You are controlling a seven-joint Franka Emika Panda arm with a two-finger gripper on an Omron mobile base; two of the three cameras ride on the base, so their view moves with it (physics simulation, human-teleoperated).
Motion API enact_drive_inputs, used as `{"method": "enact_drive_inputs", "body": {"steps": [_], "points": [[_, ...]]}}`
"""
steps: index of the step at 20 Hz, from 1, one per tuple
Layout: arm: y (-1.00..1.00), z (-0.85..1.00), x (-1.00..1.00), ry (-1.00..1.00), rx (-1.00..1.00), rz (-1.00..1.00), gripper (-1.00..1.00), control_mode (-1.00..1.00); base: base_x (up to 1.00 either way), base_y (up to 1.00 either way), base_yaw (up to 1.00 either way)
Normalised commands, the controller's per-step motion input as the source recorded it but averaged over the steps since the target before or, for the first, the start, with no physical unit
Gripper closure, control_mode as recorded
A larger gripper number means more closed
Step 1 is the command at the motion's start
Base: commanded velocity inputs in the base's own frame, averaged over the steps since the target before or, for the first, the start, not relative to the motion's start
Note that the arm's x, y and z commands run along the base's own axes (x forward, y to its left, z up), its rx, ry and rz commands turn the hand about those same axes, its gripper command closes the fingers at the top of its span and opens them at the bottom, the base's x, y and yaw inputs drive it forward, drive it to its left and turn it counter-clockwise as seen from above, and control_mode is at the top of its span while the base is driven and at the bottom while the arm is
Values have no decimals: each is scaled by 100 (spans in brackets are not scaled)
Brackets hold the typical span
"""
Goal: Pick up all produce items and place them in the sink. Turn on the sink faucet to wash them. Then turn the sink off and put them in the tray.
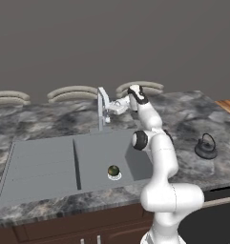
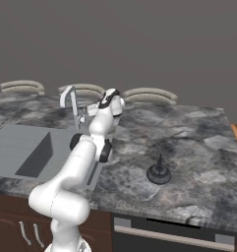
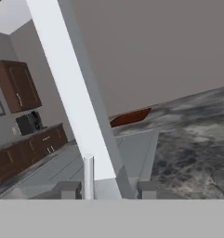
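The round dark green produce item (image 1: 113, 170) already sits in the sink (image 1: 49, 162) basin, right on the white drain (image 1: 115, 176), so the step in hand looks like working the sink faucet (image 1: 102, 107). The gripper (image 1: 109, 109) is beside the faucet, about halfway up, at its handle; in the hand view its two fingertips (image 3: 68, 189) stand apart on either side of the faucet's thin lever handle, partly open and straddling it, though whether the pads actually press it I cannot tell. The main risk from here is a glancing push — if the fingers only bracket the handle loosely, a sideways sweep may slip past it or swing the spout without starting the water. A spout turned off-line would also send the stream wide of the produce. The tray (image 3: 130, 117) shows as a dark red-brown strip on the counter beyond the sink, and the black kettle (image 1: 205, 147) stands well apart on the counter — neither is in the arm's way now.
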Motion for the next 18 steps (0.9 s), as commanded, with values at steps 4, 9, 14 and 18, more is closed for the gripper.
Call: {"method": "enact_drive_inputs", "body": {"steps": [4, 9, 14, 18], "points": [[-8, 2, -11, -4, 1, 1, -100, -100, 0, 0, 0], [-4, 38, -2, -1, 3, 0, -100, -100, 0, 0, 0], [-11, 50, -3, 0, 2, 0, -100, -100, 0, 0, 0], [-29, 32, -27, -1, 0, -5, -100, -100, 0, 0, 0]]}}
